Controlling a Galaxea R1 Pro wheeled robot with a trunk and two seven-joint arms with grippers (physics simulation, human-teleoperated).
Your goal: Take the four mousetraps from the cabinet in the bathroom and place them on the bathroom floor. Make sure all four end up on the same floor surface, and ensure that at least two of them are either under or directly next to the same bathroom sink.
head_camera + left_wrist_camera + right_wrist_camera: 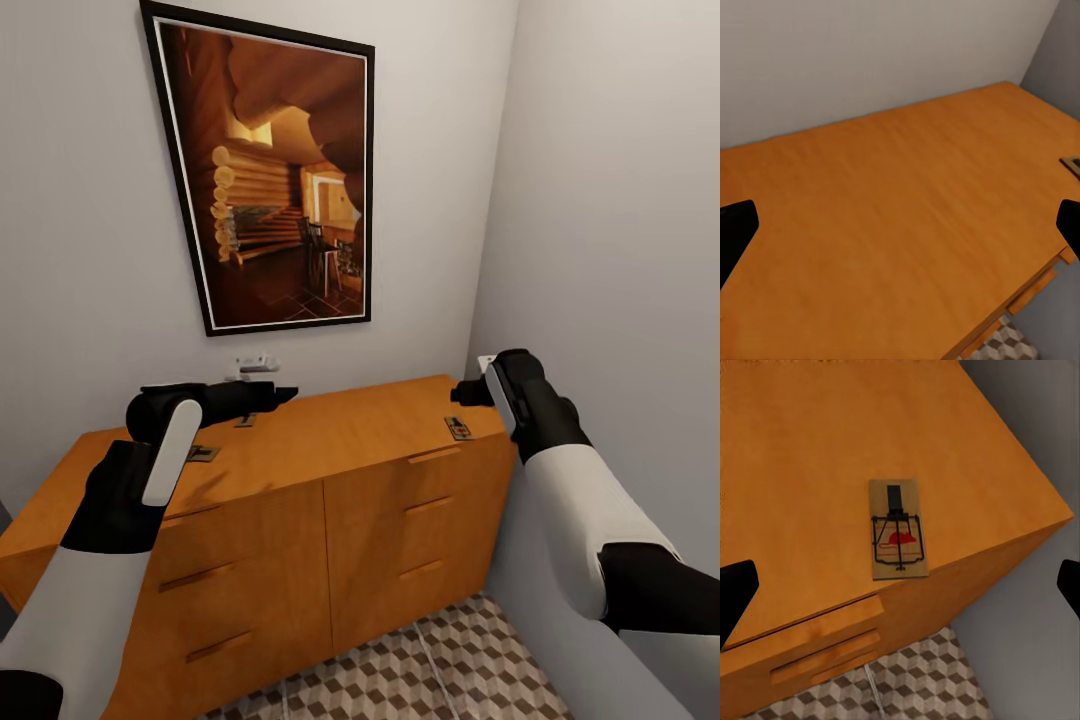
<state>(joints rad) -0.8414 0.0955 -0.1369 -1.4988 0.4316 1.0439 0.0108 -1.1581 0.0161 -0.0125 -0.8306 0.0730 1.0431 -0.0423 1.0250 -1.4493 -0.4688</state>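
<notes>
Orange-brown cabinet (810,450) top bears a flat wooden mousetrap (898,529) with dark wire.

Cabinet (330,470) against far wall, right end in room corner, near right wall. Bathroom floor (440,670) before cabinet, nearer robot. Framed picture (275,175) on far wall above cabinet. Mousetrap (458,428) on cabinet top at right end, just beside front edge, close to right corner. Second mousetrap (203,453) on cabinet top toward left. Third mousetrap (245,421) farther back, near wall, partly hidden by left arm. Left gripper (285,393) over cabinet's left-centre top. Right gripper (462,393) above right-end mousetrap.
</notes>
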